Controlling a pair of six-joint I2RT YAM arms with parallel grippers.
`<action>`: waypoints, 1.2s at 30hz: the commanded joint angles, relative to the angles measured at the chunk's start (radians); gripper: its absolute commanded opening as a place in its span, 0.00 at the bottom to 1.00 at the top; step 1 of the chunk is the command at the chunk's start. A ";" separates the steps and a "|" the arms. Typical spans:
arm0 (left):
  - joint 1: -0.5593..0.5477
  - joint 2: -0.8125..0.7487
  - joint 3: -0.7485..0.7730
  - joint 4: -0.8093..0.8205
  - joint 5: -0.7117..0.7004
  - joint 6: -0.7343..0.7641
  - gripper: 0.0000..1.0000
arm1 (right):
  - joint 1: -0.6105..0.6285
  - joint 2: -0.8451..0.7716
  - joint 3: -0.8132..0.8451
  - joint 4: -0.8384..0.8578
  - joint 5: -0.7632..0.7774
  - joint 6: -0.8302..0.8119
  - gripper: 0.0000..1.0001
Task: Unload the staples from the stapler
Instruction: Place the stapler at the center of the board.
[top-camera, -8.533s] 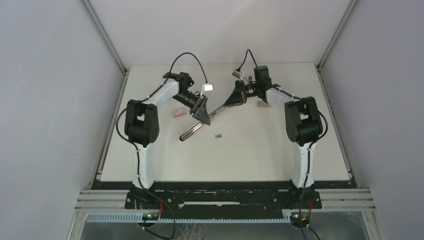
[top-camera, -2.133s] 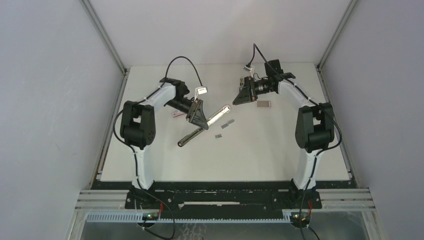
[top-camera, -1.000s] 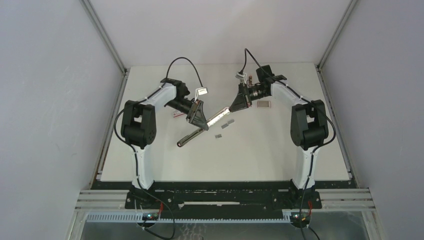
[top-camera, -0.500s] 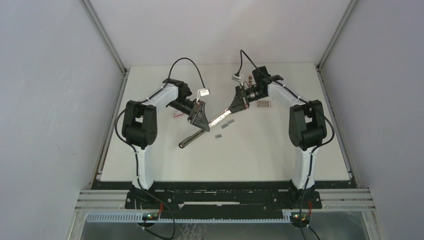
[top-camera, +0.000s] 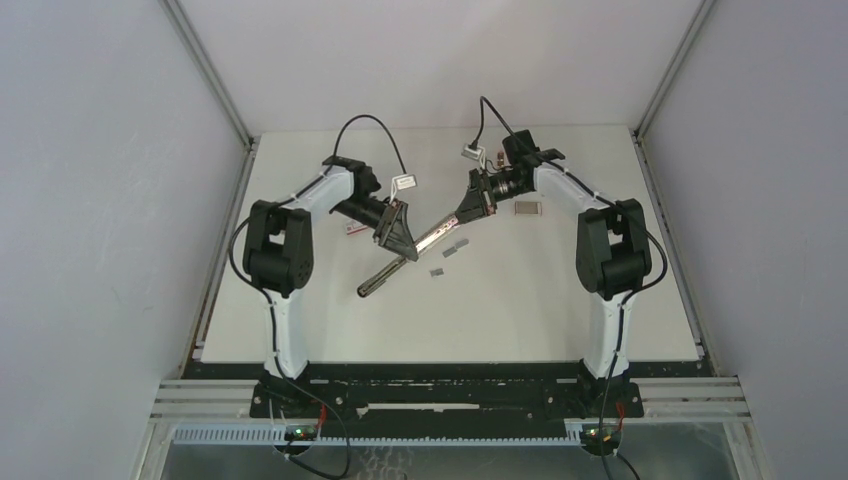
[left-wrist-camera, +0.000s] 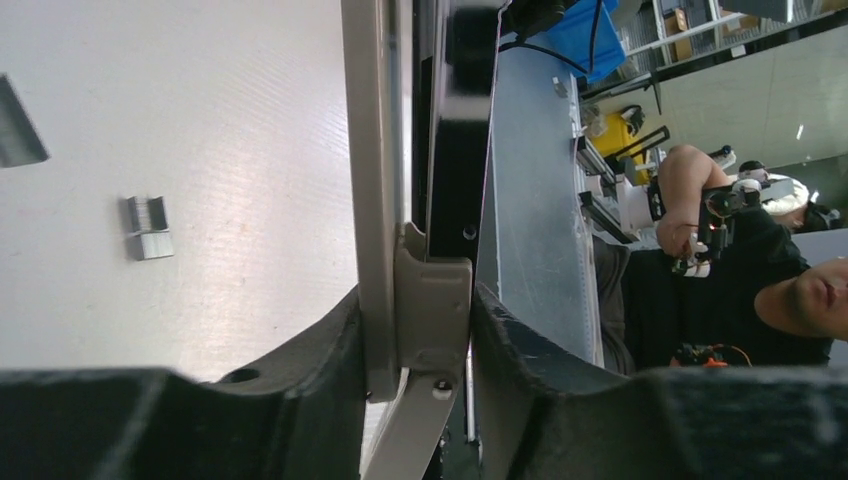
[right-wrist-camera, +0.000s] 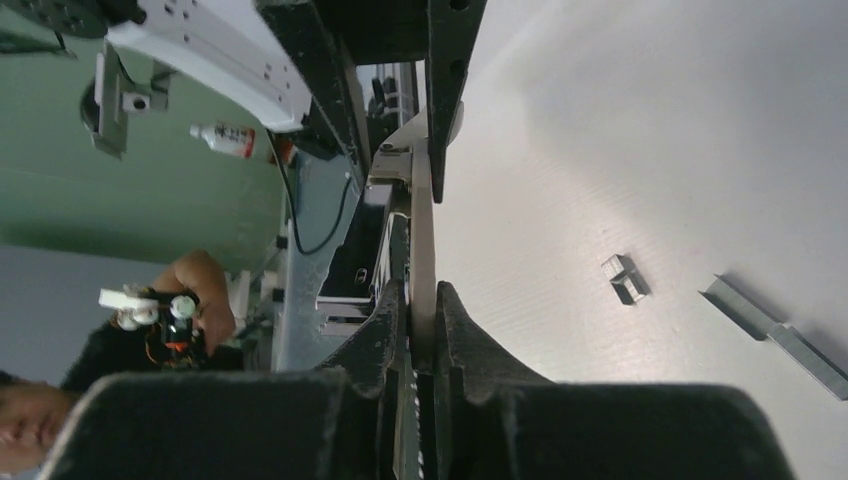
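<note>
Staples (top-camera: 456, 246) lie loose on the white table (top-camera: 560, 300) as a longer strip and a shorter piece, just beside the opened stapler (top-camera: 425, 240), which spans diagonally between the two arms. The left gripper (top-camera: 404, 248) is clamped around the stapler's body, while the right gripper (top-camera: 466, 212) pinches the far end of its thin metal upper arm. A small pink-and-white box (top-camera: 356, 226) sits near the left gripper.

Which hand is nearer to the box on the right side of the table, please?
Right. The right hand, shut on the stapler, is just left of the box; the left hand holds the stapler farther left.
</note>
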 joint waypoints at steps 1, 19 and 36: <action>0.052 -0.019 0.086 0.006 0.021 -0.014 0.49 | -0.009 -0.066 -0.054 0.160 -0.007 0.238 0.00; 0.147 -0.245 -0.047 0.514 -0.256 -0.462 0.85 | -0.128 -0.159 -0.235 0.706 0.074 0.806 0.00; 0.142 -0.241 0.112 0.642 -0.622 -0.349 1.00 | -0.158 0.049 -0.052 0.951 0.274 1.089 0.00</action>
